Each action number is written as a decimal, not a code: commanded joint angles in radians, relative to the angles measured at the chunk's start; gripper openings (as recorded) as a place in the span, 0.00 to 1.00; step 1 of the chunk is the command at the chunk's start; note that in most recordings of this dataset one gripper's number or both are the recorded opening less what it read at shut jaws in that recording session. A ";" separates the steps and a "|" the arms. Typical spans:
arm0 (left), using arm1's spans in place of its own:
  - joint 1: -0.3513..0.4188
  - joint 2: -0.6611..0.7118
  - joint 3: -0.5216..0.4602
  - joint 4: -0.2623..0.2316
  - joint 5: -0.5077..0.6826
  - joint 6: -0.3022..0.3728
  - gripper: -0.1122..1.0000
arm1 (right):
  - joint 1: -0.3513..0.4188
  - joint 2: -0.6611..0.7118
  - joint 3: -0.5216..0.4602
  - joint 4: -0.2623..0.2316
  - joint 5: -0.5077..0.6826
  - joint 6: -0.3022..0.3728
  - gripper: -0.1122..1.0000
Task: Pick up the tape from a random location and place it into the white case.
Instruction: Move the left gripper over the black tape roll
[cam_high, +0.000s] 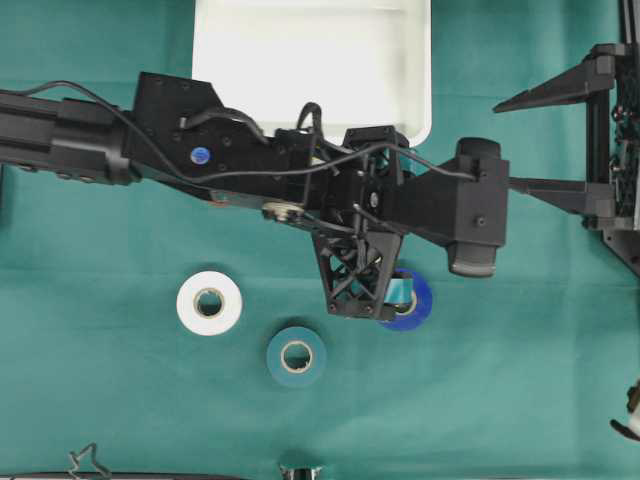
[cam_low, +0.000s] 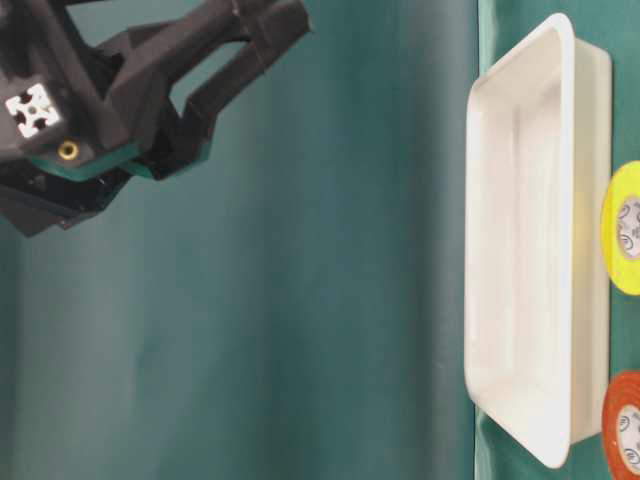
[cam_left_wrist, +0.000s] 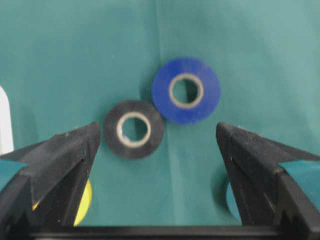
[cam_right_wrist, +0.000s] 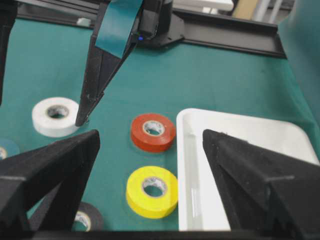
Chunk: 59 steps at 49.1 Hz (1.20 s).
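Bright, even light from above throughout. Overexposed on the white case in the overhead view: inner walls nearly lost in glare, only a thin shadow at the rim. Short, soft shadows under the white roll and teal roll. Sharp in the overhead and right wrist views. Soft in the left wrist view: blue roll and black roll hazy at the edges, near fingers blurred. Smooth tonal bands across the cloth at table level.

My left arm is black, with black cables, a blue round sticker, and teal-taped fingers.
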<state>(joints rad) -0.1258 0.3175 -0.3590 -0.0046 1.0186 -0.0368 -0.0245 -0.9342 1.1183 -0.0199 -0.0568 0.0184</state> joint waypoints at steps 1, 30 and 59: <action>-0.005 -0.015 -0.029 0.002 0.012 -0.002 1.00 | 0.000 0.005 -0.029 -0.002 0.000 0.000 0.93; -0.011 -0.011 -0.025 0.002 0.011 -0.002 1.00 | 0.000 0.006 -0.035 -0.002 0.017 0.000 0.93; -0.011 -0.012 -0.021 0.003 0.011 -0.002 1.00 | 0.000 0.014 -0.035 -0.005 0.017 0.000 0.93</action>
<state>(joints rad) -0.1335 0.3267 -0.3605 -0.0046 1.0339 -0.0383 -0.0230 -0.9265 1.1121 -0.0215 -0.0353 0.0184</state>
